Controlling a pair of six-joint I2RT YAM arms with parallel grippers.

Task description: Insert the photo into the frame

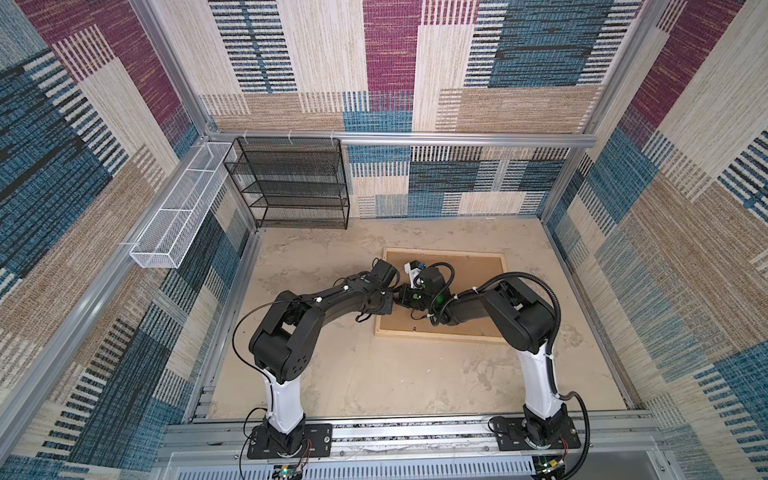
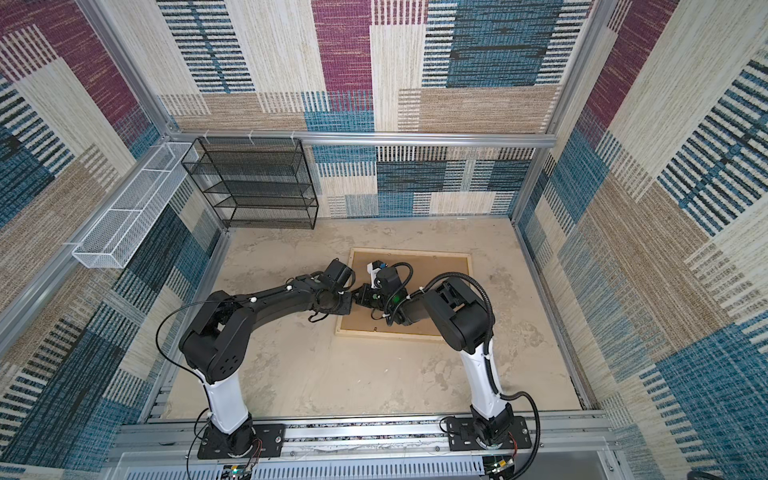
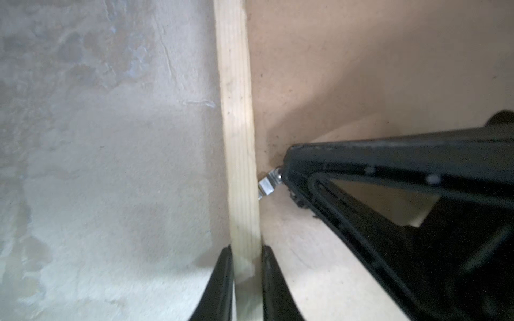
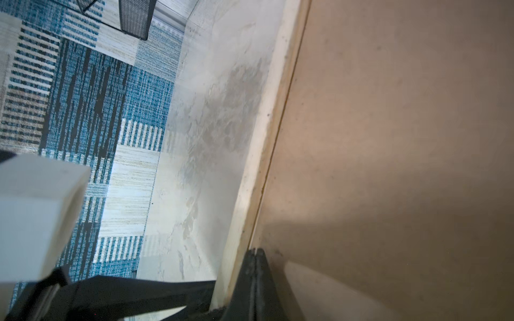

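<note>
Mottled beige tabletop (image 1: 374, 374) carries the frame (image 1: 415, 335).

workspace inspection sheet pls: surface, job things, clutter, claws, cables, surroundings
surface: mottled beige table
job's things: frame lies back up, brown backing board in it; photo not seen
clutter: nothing seen
claws: left claw clamps frame's left strip; right claw shut, tip at a metal tab beside that strip
cables: black hose along right arm; thin cable loops off left arm
surroundings: black mesh shelf, white mesh basket, patterned walls
</note>
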